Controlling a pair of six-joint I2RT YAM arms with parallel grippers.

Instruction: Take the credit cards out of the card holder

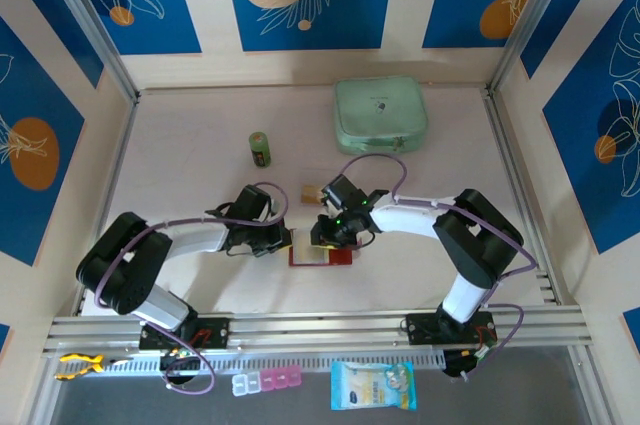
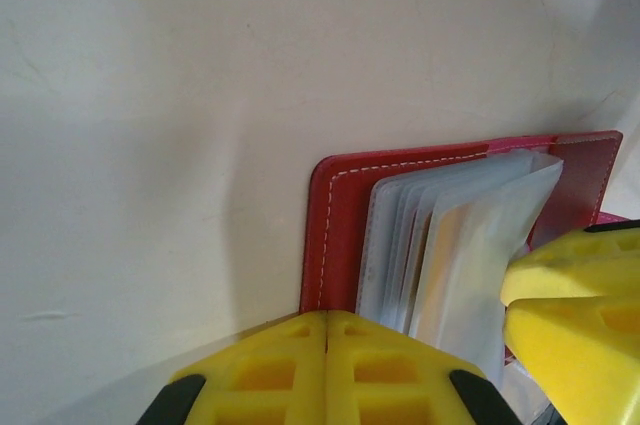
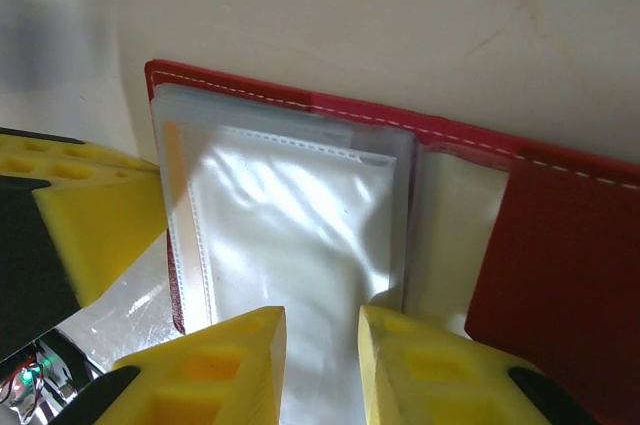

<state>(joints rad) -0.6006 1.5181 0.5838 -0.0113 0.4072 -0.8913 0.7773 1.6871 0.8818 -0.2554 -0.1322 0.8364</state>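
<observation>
The red card holder (image 1: 322,254) lies open on the table between both arms, its clear pockets fanned up (image 2: 470,235). My left gripper (image 2: 327,321) is shut, its tips pressed on the holder's red cover (image 2: 335,235) at its left edge, with nothing between the fingers. My right gripper (image 3: 322,345) is open a little, its yellow fingers both over the face of a clear pocket (image 3: 300,215). An orange card edge (image 3: 172,170) shows inside a pocket at the left. A tan credit card (image 1: 308,192) lies loose on the table just beyond the holder.
A mint green zip case (image 1: 380,115) sits at the back right. A small green cylinder (image 1: 260,149) stands behind the left arm. The two grippers (image 1: 281,239) (image 1: 331,235) are close together over the holder. Each wrist view catches the other gripper's yellow finger (image 2: 575,290) (image 3: 85,215).
</observation>
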